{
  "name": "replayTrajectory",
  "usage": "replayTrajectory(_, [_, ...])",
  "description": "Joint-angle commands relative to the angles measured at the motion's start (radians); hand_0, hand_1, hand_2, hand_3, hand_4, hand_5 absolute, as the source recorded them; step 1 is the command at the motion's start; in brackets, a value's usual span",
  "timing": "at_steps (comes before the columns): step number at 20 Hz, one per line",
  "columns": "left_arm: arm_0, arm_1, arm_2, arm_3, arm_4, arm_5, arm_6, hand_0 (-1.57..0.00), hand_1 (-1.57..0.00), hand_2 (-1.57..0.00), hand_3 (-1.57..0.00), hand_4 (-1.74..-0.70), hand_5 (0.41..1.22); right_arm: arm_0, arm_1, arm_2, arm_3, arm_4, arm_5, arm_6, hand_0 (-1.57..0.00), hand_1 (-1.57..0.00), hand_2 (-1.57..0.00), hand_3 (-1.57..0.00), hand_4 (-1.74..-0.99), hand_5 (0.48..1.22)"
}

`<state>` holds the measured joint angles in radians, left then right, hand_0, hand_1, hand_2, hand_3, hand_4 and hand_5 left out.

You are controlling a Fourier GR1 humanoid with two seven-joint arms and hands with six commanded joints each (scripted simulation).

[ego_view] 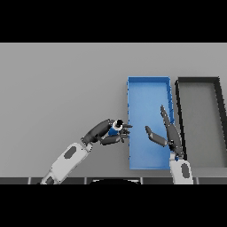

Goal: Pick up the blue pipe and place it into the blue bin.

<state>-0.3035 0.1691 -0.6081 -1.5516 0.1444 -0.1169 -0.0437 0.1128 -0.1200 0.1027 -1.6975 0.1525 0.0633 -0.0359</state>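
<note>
The grey tabletop (57, 88) is carrying two bins set side by side: a dark bin (220, 124) on my right and the blue bin (148, 86) just beside it. My right hand (170, 133) is hanging over the blue bin's right part, fingers straight and thumb spread. My left hand (106, 132) is curling round the blue pipe (116, 129), gripping it just beside the blue bin's left wall.

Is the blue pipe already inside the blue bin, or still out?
Still out: the left hand holds the blue pipe at the blue bin's left wall.
</note>
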Motion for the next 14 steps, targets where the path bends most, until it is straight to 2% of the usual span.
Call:
replayTrajectory(1, [-0.006, 0.003, 0.002, -0.001, 0.004, -0.003, 0.007, -1.57, -1.57, -1.57, -1.49, -1.74, 1.219, -0.003, -0.009, -0.009, -0.004, -0.016, 0.01, -0.003, 0.0, 0.0, 0.0, 0.0, -1.176, 0.605])
replayTrajectory(3, [0.009, -0.006, -0.018, 0.0, -0.014, 0.008, 0.002, -1.57, -1.57, -1.57, -1.5, -1.74, 1.22, -0.014, -0.023, -0.029, -0.026, -0.104, 0.071, -0.049, 0.0, 0.0, 0.0, 0.0, -1.196, 0.622])
replayTrajectory(4, [0.01, 0.004, -0.013, 0.003, -0.012, 0.003, -0.001, -1.57, -1.57, -1.57, -1.5, -1.74, 1.22, -0.02, -0.033, -0.041, -0.047, -0.196, 0.134, -0.053, 0.0, 0.0, 0.0, 0.0, -1.195, 0.608])
replayTrajectory(5, [0.002, -0.004, -0.013, 0.002, -0.012, 0.01, 0.001, -1.57, -1.57, -1.57, -1.5, -1.74, 1.22, -0.031, -0.057, -0.046, -0.076, -0.264, 0.188, -0.035, 0.0, 0.0, 0.0, 0.0, -1.212, 0.589])
replayTrajectory(8, [-0.002, 0.002, -0.012, -0.002, 0.0, 0.004, 0.009, -1.57, -1.57, -1.57, -1.49, -1.74, 1.221, -0.107, -0.154, -0.042, -0.164, -0.438, 0.309, 0.089, 0.0, 0.0, 0.0, 0.0, -1.282, 0.537])
replayTrajectory(9, [0.002, 0.003, -0.019, -0.008, -0.006, 0.006, 0.003, -1.57, -1.57, -1.57, -1.49, -1.74, 1.221, -0.123, -0.181, -0.026, -0.189, -0.463, 0.339, 0.124, 0.0, 0.0, 0.0, 0.0, -1.303, 0.515])
replayTrajectory(10, [0.0, 0.006, -0.02, -0.001, -0.009, 0.004, -0.001, -1.57, -1.57, -1.57, -1.49, -1.74, 1.221, -0.147, -0.193, -0.004, -0.216, -0.497, 0.358, 0.174, 0.0, 0.0, 0.0, 0.0, -1.314, 0.5])
replayTrajectory(11, [0.002, 0.009, -0.02, 0.0, -0.007, 0.001, -0.012, -1.57, -1.57, -1.57, -1.49, -1.74, 1.221, -0.168, -0.21, 0.011, -0.232, -0.513, 0.382, 0.191, 0.0, 0.0, 0.0, 0.0, -1.319, 0.501])
replayTrajectory(14, [0.001, 0.013, -0.024, -0.001, -0.018, 0.009, -0.016, -1.57, -1.57, -1.57, -1.49, -1.74, 1.221, -0.26, -0.227, 0.062, -0.255, -0.565, 0.41, 0.286, 0.0, 0.0, 0.0, 0.0, -1.309, 0.503])
